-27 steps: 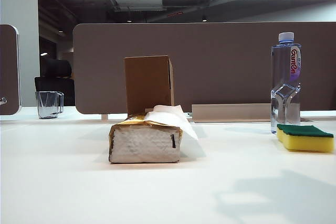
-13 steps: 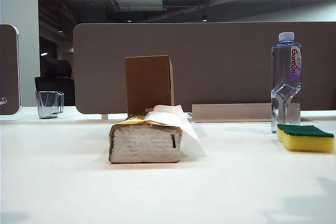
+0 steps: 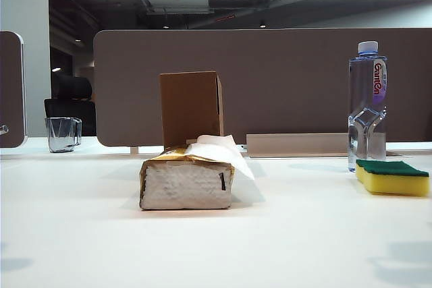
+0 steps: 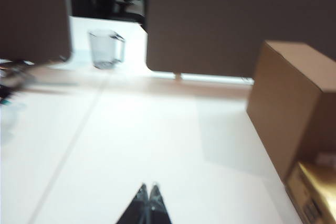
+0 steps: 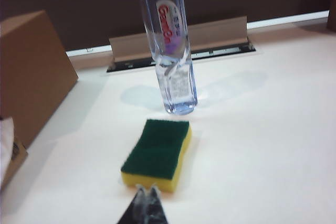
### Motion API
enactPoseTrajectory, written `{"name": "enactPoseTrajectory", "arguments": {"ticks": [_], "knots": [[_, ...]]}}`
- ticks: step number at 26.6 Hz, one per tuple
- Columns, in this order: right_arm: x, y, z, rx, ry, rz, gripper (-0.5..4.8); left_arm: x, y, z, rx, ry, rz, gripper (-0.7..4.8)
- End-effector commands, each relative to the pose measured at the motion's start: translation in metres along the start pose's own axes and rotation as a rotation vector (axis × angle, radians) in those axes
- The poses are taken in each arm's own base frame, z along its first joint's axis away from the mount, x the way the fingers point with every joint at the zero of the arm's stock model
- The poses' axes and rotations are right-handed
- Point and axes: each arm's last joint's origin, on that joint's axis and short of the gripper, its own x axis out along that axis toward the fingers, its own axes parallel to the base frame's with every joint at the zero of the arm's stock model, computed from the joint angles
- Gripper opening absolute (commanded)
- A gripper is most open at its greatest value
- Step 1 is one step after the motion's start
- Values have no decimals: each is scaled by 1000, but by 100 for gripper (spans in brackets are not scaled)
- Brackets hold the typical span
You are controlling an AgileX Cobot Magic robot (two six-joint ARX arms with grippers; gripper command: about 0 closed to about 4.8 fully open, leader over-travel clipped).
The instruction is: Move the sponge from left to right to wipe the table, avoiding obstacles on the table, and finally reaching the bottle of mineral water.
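The yellow sponge [image 3: 392,177] with its green top lies on the white table [image 3: 283,234] at the right, just in front of the bottle of mineral water [image 3: 367,104]. In the right wrist view the sponge [image 5: 157,153] sits beyond my right gripper [image 5: 146,188], which is shut and empty and hangs short of it; the bottle [image 5: 170,51] stands behind. At the table's middle stand the obstacles: the gold-edged tissue pack [image 3: 187,179] and the brown box [image 3: 191,107] behind it. My left gripper [image 4: 148,187] is shut on nothing over bare table, with the box [image 4: 294,106] off to one side. Neither gripper shows in the exterior view.
A clear glass cup [image 3: 63,133] stands at the far left back by a grey partition [image 3: 270,79]. A low grey strip [image 3: 297,144] runs along the back edge. The tissue pack's gold corner [image 4: 315,192] shows in the left wrist view.
The arm shadow on the front right of the table has shrunk and slid toward the right edge. Sponge, bottle, tissue pack and box have not moved.
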Motion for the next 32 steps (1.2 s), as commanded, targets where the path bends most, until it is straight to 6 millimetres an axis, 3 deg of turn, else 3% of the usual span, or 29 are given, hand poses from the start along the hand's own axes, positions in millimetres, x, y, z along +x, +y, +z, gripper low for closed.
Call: {"name": "enactPoseTrajectory", "arguments": {"ticks": [1,17,32], "knots": [[7,-3,-12,-3,9,1,-8,4,-1,-8,10,10,-55,-6],[22,-11,-54,-112,119,11,-8,15,0,-46,115,70,-83,-6],[23,-11,-54,-129,119,9,-8,18,1,-64,116,140,-76,-6]]}}
